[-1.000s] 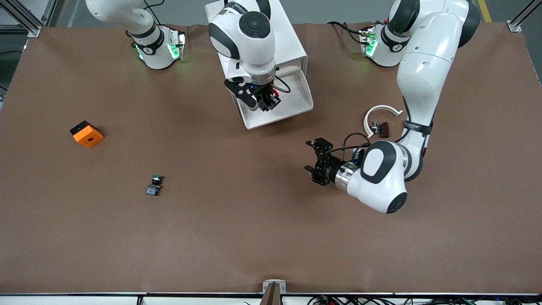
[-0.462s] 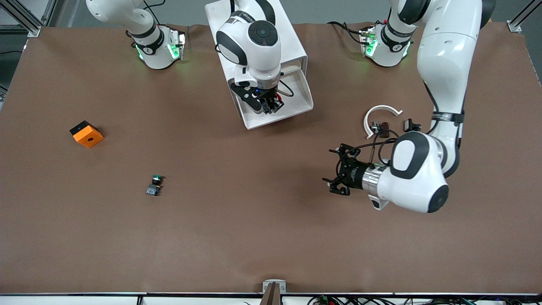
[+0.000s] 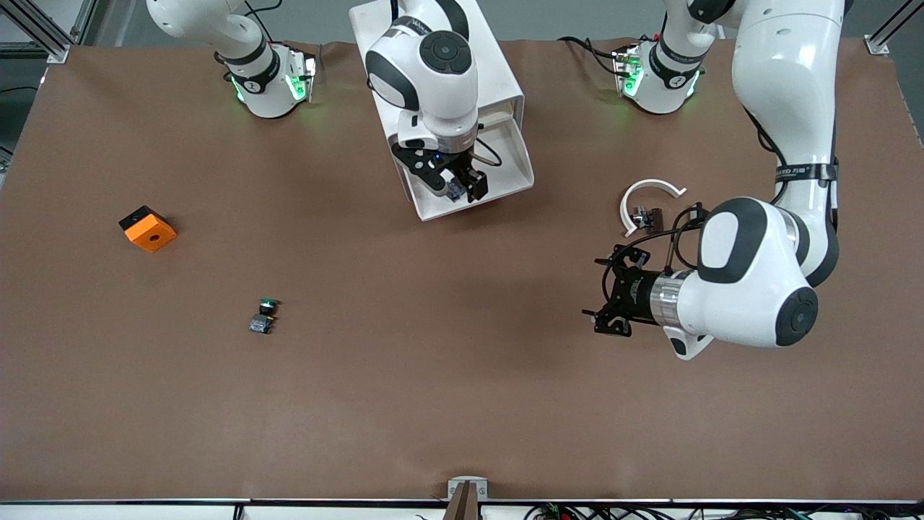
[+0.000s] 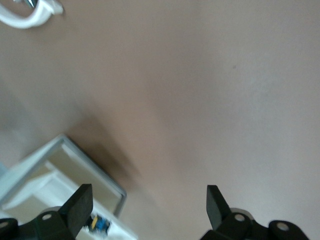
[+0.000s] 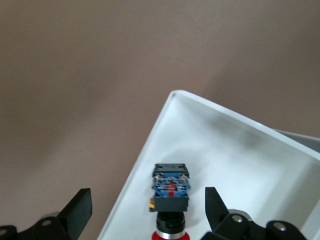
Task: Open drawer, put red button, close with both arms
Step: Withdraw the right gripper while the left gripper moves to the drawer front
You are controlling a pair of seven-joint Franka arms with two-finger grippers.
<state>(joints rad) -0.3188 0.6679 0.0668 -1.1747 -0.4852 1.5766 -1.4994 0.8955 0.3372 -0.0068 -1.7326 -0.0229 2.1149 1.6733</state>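
Since the red button (image 5: 170, 200) now lies on its side in the open drawer (image 3: 514, 155), loose between the wide-spread fingers of the right gripper (image 3: 458, 184), you hold nothing there. Expect it to be light, rigid plastic; its round cap could roll, so grip the square blue-grey base. That drawer looks like thin, smooth, stiff plastic; push its front rim squarely. Your left gripper (image 3: 612, 303) waits open and empty over bare brown counter (image 3: 433, 375).

Table cover (image 3: 433, 404): matt brown, looks like cloth. Drawer (image 5: 240, 165) under right gripper (image 5: 145, 212): smooth satin white plastic. Red button (image 5: 170, 192): glossy cap, matt black collar.
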